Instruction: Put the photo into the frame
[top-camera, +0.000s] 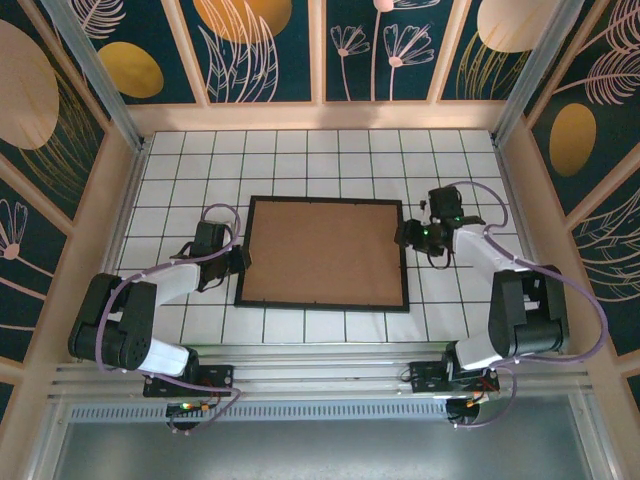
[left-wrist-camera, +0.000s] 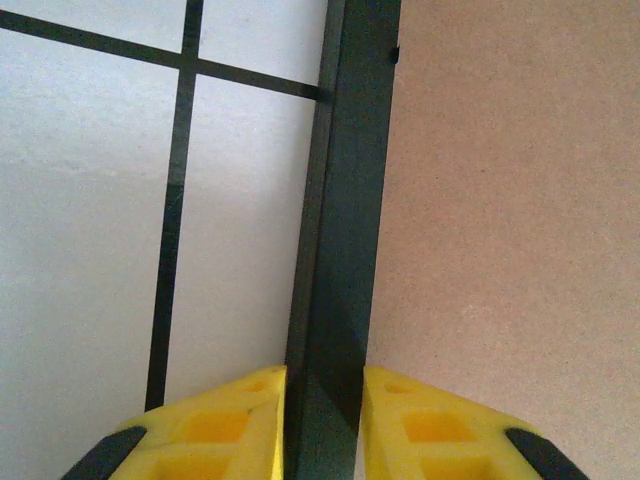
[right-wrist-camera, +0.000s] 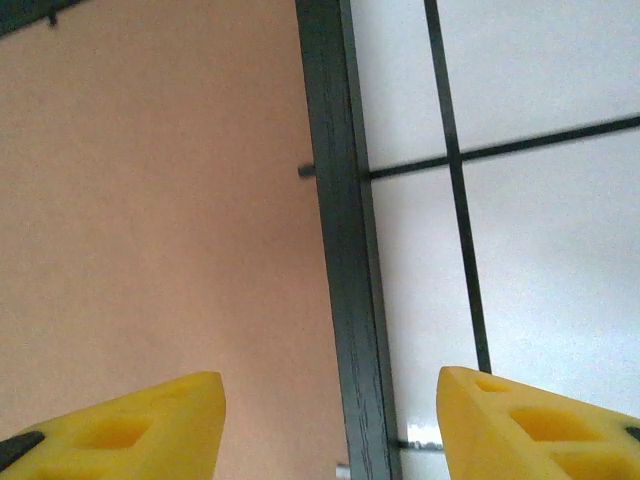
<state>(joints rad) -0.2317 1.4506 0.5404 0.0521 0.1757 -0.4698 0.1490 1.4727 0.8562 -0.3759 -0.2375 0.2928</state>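
The black frame (top-camera: 320, 305) lies flat in the middle of the tiled table, and a plain brown backing board (top-camera: 325, 252) fills its opening. The photo is hidden. My left gripper (top-camera: 243, 262) sits at the frame's left side. In the left wrist view the left gripper (left-wrist-camera: 323, 372) is shut on the frame's rail (left-wrist-camera: 345, 200), with one yellow finger against each side. My right gripper (top-camera: 406, 237) is at the frame's right side. In the right wrist view the right gripper (right-wrist-camera: 330, 378) stands open astride the rail (right-wrist-camera: 335, 200), its fingers well apart from it.
The white table top (top-camera: 300, 160) has a black grid of tile lines. Wooden walls (top-camera: 130, 200) close it in on the left, right and back. Both arm bases are bolted along the near edge.
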